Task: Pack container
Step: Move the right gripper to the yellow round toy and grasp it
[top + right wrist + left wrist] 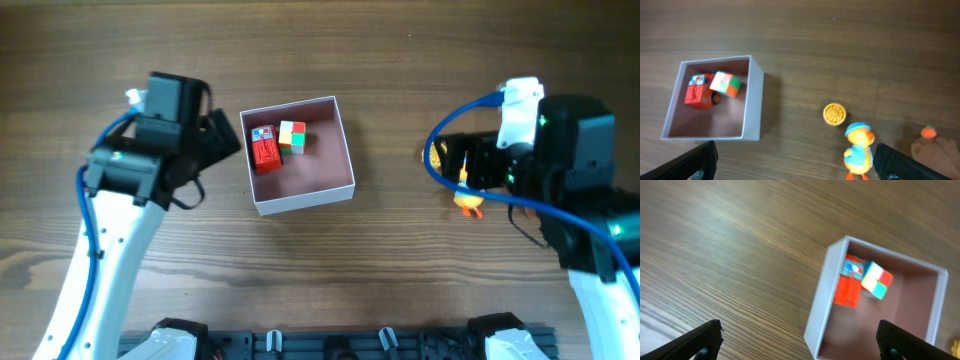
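Note:
The container [296, 203], a shallow white box with a pink inside, sits at the table's middle. It holds a red toy vehicle [265, 150] and a colour cube [292, 137]. My left gripper [226, 143] is open and empty just left of the container; in the left wrist view [799, 331] its jaws straddle the container's left wall [820, 305]. My right gripper [447, 163] is open and empty to the right. In the right wrist view [795, 151] a yellow duck with a blue cap [859, 150] stands inside its right jaw, untouched. The container [754, 100] lies to the far left.
A small yellow ridged disc [834, 114] lies on the wood just beyond the duck. A brown soft toy with an orange top [935, 149] lies at the right edge of the right wrist view. The duck [468, 205] shows partly under the right arm overhead.

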Controlling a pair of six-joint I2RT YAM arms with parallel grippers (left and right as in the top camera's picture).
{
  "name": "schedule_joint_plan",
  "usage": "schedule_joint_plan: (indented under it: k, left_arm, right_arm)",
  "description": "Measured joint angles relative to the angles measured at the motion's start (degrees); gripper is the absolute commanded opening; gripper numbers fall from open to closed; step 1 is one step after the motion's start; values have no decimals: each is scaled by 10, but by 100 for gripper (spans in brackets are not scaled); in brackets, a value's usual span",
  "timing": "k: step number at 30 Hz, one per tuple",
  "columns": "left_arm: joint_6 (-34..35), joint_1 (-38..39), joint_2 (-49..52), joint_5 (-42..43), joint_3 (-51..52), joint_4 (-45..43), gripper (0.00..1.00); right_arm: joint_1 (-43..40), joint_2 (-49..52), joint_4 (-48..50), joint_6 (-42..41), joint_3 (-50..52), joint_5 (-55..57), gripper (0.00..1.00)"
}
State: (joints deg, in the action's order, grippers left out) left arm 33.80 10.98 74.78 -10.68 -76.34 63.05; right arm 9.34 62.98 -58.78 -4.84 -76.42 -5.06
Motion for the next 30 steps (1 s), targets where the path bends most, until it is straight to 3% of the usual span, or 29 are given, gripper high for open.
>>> schedule_joint_plan:
  k: [10,19,30]
  left_arm:
    - [4,-76,0,24,0,13,100]
    - [4,-76,0,26,0,15,100]
    - [4,-76,0,27,0,15,100]
  right_arm:
    - [-9,296,29,22,2,28,100]
    - [-74,400,80,40,2,28,100]
    - [-75,508,93,59,2,30,100]
